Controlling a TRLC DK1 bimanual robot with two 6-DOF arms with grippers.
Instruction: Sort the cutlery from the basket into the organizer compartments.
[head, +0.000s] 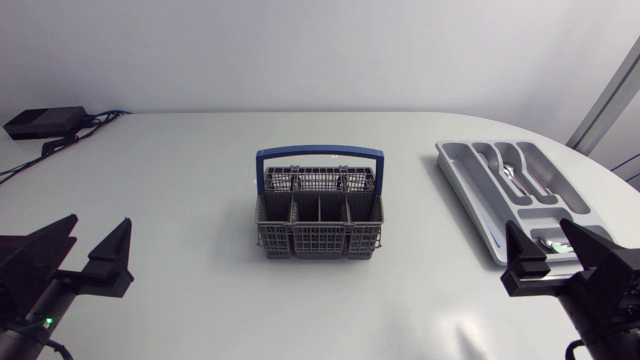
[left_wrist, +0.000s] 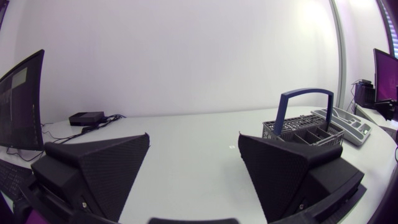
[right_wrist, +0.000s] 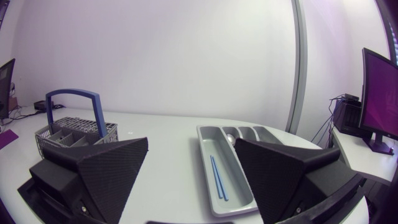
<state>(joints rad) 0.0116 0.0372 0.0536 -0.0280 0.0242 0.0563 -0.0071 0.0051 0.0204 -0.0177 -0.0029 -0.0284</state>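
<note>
**Grey basket at mid-table, both jaws being held open and empty**

Grey plastic is being shown twice on the table (head: 190, 170). One basket (head: 319, 228) is standing at the middle under its blue handle (head: 320, 154). One organizer (head: 462, 180) is lying well apart from it, toward the right side. The left gripper (head: 100, 221) is being held near the table's front edge, its two fingers spread wide with nothing between them. The right gripper (head: 538, 225) is being held likewise, wide open and empty, over the organizer's near end.

No piece is being seen standing up out of the basket's compartments. Whether any cutlery is lying low inside cannot be told. If a pick is being prepared, it is probably best made from straight above. The fingers should be brought down on either side of one piece only, clear of the handle and the dividing walls. They should then be closed on the shaft, so that the light basket is not being dragged or tipped.

Counted: two grippers, one basket, one organizer. In the organizer, two blue sticks (right_wrist: 217, 177) are lying side by side in the long compartment. At least one spoon (head: 513, 178) is lying in a middle slot. How many more pieces are being hidden under the right gripper cannot be told.
</note>
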